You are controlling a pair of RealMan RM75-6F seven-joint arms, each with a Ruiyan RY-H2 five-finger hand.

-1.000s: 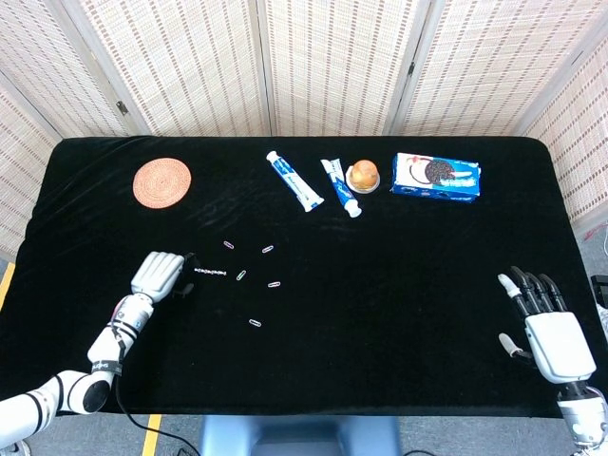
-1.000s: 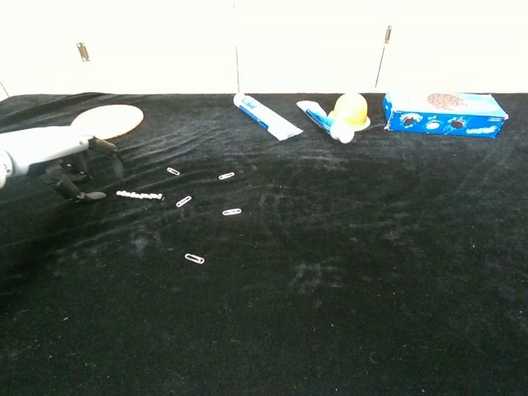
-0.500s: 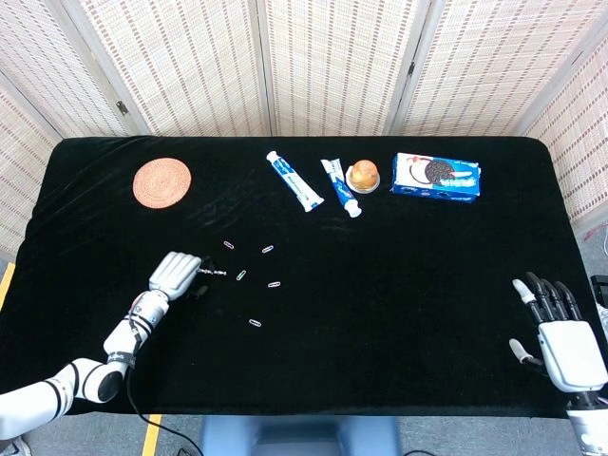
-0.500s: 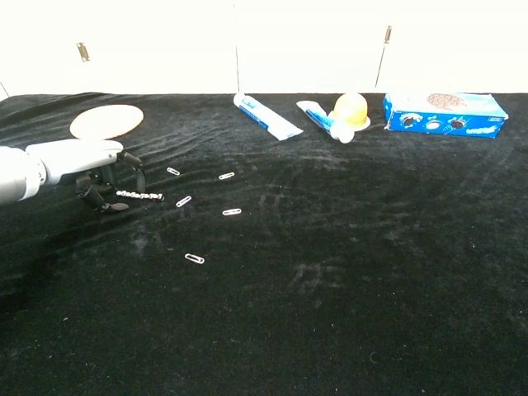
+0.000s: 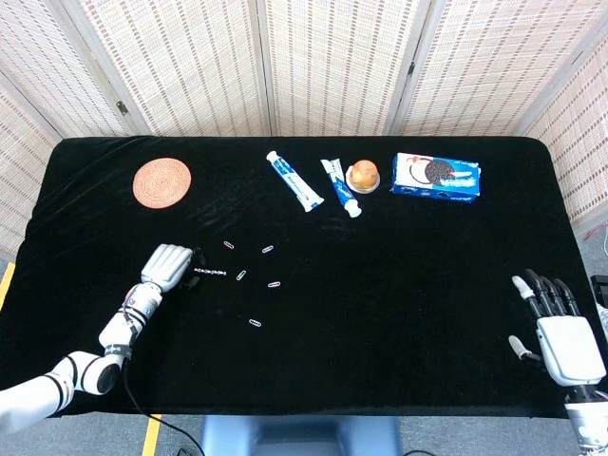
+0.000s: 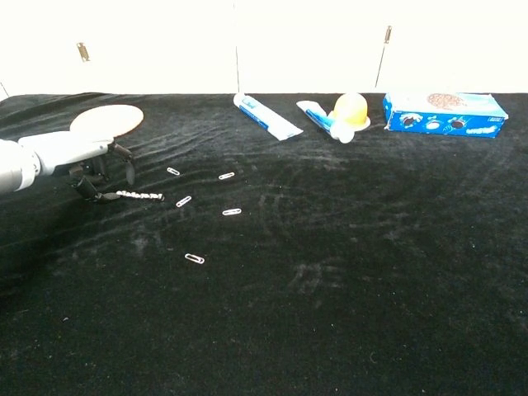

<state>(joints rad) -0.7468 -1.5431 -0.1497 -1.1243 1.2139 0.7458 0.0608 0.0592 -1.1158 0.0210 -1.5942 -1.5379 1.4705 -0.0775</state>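
My left hand [image 5: 168,266] hovers low over the black table [image 5: 399,285], fingers arched downward and apart. In the chest view its thumb tip touches the left end of a short white bead chain [image 6: 140,195], which lies flat on the cloth [image 5: 211,274]. Several paper clips [image 5: 268,249] are scattered just right of the chain, the nearest one [image 6: 183,201] beside its right end. My right hand [image 5: 556,328] sits at the near right corner, fingers spread, holding nothing; the chest view does not show it.
At the back lie a round woven coaster [image 5: 162,181], two toothpaste tubes [image 5: 294,180] [image 5: 340,186], a yellow-orange cup-like item [image 5: 363,176] and a blue cookie box [image 5: 437,177]. Woven screens stand behind the table.
My left hand slid right toward the bead chain, then eased back a little; the chain has not moved. My right hand shifted slightly to the right.
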